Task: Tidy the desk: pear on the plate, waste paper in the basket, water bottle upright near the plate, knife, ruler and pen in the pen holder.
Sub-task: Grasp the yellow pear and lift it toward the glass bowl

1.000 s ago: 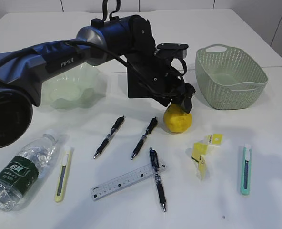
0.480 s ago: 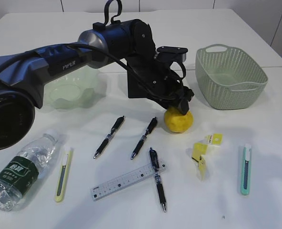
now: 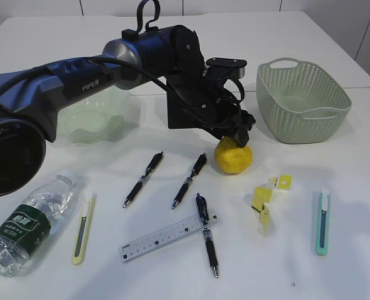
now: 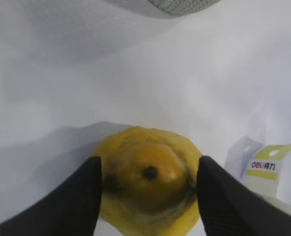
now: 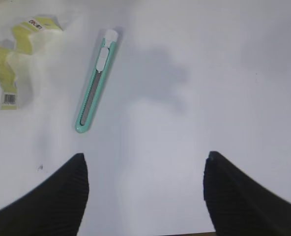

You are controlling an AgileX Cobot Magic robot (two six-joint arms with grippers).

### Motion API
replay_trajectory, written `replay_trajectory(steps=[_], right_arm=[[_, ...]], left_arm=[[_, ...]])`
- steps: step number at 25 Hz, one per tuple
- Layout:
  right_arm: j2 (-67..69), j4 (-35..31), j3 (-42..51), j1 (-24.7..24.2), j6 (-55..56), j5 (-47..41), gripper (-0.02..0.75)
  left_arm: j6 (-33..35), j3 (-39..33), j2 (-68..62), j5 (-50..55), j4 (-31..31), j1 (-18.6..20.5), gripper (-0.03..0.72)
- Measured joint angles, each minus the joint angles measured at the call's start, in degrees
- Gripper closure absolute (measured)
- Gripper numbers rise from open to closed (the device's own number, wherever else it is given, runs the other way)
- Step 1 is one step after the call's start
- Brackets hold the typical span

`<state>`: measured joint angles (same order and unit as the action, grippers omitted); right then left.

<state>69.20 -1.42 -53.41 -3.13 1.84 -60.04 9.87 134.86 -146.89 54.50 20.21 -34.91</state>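
The yellow pear (image 3: 234, 157) stands on the white desk (image 3: 310, 169) in the middle. My left gripper (image 3: 236, 136) comes down over its top; in the left wrist view the fingers (image 4: 76, 196) press both sides of the pear (image 4: 150, 187), shut on it. My right gripper (image 5: 145, 196) is open and empty above bare desk, near the teal knife (image 5: 96, 88) and the waste paper (image 5: 13, 64). The pale green plate (image 3: 85, 125) is at the back left. The water bottle (image 3: 25, 225) lies on its side at the front left. The ruler (image 3: 169, 236) lies at the front. The black pen holder (image 3: 182, 112) is partly hidden behind the left arm.
The sage-green basket (image 3: 304, 106) stands at the back right. Three pens (image 3: 143, 179) (image 3: 189, 181) (image 3: 205, 234) lie in front of the pear. A yellow knife (image 3: 82, 228) lies by the bottle, a teal knife (image 3: 322, 222) at the right. Yellow waste paper (image 3: 263, 199) lies right of the pens.
My left gripper has closed a little over the pear's top and its fingers now sit against the pear. The pear stays where it was on the desk.
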Motion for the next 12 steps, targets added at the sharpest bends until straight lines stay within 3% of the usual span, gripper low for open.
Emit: replay_trajectory(steps=[12], right_arm=[[0.0, 0.0, 0.0, 0.0, 0.0, 0.13, 0.172]], left_arm=[[0.24, 0.13, 0.0, 0.46, 0.0, 0.0, 0.391]])
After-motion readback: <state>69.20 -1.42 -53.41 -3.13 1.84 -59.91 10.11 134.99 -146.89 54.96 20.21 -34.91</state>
